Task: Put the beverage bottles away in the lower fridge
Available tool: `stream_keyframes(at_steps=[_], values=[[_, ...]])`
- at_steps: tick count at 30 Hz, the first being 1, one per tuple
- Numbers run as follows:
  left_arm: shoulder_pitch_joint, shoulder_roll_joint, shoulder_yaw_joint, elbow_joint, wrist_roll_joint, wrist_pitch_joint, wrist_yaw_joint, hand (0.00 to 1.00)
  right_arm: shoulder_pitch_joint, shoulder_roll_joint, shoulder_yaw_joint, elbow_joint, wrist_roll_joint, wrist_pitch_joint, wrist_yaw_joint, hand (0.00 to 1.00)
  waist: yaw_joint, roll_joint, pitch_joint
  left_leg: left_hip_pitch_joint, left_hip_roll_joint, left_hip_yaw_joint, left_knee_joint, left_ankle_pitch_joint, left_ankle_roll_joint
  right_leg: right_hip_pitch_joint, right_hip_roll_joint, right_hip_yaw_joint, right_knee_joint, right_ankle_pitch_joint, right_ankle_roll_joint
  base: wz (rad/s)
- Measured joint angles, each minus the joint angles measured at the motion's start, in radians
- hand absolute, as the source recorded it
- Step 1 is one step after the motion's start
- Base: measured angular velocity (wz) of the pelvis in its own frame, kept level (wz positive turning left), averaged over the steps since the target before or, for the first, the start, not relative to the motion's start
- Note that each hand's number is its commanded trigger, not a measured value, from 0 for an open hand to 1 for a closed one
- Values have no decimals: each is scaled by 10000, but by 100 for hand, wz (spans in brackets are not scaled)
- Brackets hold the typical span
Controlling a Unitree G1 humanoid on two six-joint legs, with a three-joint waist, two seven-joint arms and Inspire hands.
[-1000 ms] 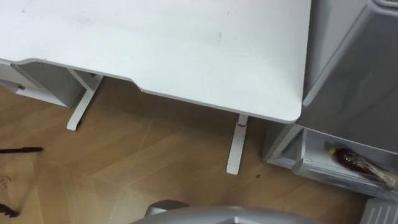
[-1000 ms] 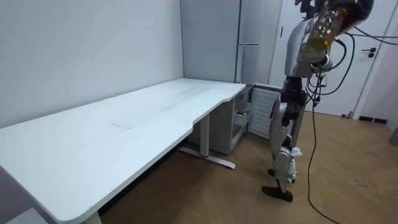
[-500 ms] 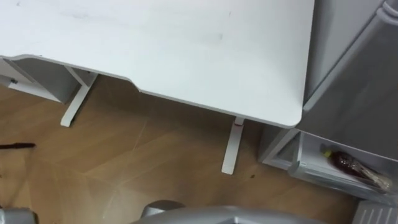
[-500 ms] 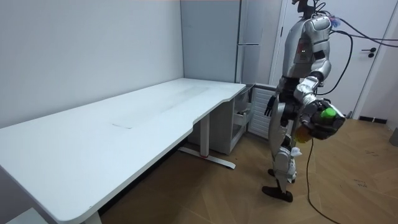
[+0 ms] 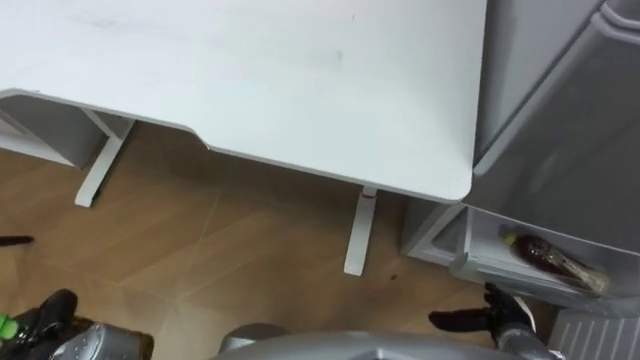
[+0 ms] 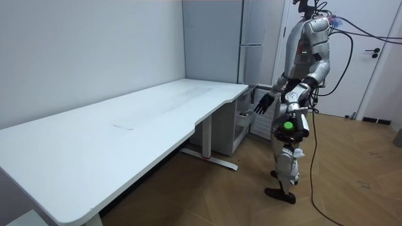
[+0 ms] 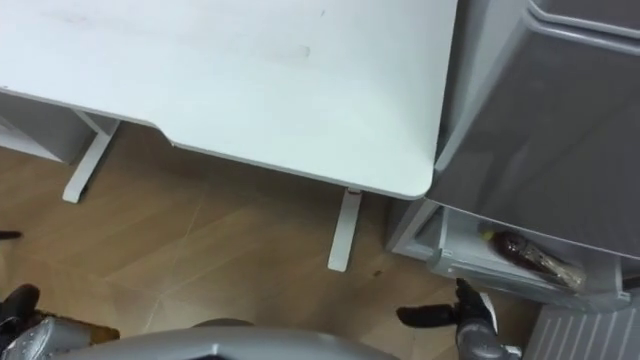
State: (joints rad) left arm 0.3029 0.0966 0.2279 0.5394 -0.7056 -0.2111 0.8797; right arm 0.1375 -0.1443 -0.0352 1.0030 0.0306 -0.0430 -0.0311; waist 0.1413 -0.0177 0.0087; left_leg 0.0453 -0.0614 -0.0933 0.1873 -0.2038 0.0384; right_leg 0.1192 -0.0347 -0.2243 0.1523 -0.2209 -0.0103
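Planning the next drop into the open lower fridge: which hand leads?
Probably left: the left hand holds the green-capped bottle; the right hand, nearer the fridge, is open and empty.

The lower fridge's open shelf (image 5: 500, 272) holds what looks like a dark drink bottle (image 5: 545, 254), lying on its side.
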Motion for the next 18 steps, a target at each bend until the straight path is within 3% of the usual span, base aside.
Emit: stream_keyframes(at_steps=[8,12,15,18], values=[[-617,52,-1241,-218,845,-231,-820,100,13,30,1108,-2008,96,-311,1065,0,-231,-71,35,-63,29,107,60,0,0,-64,-2,69,33,7,-4,-3],[-732,55,-2104,-645,1528,-285,-1510,100,17,210,1395,-2997,-11,-486,1871,0,-374,-112,8,-265,25,103,193,1,0,-139,5,60,51,55,-7,0],[-712,87,-2573,-1525,2234,-284,-1795,100,20,206,1714,-3657,119,-539,2264,0,-553,-129,37,-354,26,106,263,1,0,-191,18,148,44,79,2,0],[-911,454,-3299,-2171,2410,-315,-2474,100,-109,163,2035,-3803,127,-734,2508,0,-589,-130,54,-348,27,149,276,1,1,-191,17,210,40,102,2,-4]])
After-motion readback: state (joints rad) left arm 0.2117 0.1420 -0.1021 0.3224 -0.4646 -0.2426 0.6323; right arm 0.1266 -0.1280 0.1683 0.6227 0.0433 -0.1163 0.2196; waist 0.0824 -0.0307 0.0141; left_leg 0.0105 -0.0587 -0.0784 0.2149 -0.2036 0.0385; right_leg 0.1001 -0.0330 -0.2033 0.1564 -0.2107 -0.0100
